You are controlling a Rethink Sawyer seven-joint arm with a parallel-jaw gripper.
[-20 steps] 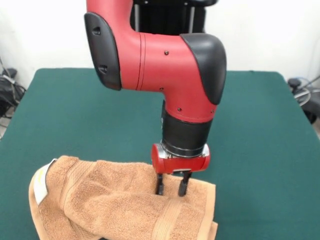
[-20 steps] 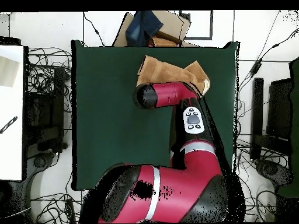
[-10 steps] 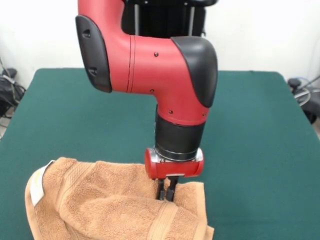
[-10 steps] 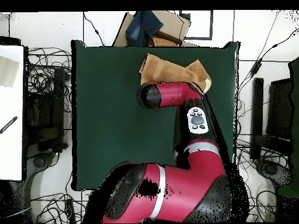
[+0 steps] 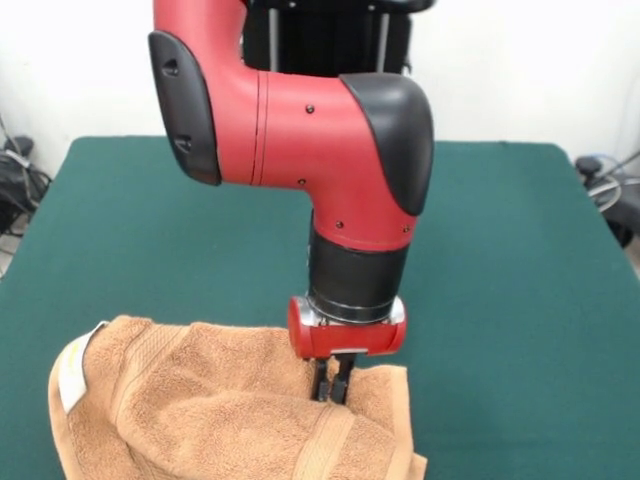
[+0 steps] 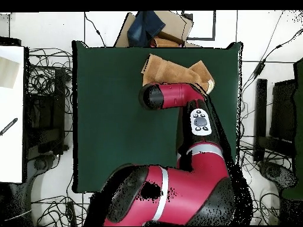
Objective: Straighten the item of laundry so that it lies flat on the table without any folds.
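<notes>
Gripper [image 5: 332,385] pinched shut on a raised fold of the towel [image 5: 200,410], fingers nearly together. Towel bunched and folded over itself at the table's [image 5: 500,260] front edge in the front view, white tag [image 5: 72,368] at one end. Best lifted only slightly, then drawn slowly toward open table, keeping the far layers dragging flat.

You're looking at a robotics lab: green felt counter [image 6: 106,118] against bare white walls, tangled cables [image 6: 44,77] on the floor, equipment racks [image 6: 278,118] on both sides.
</notes>
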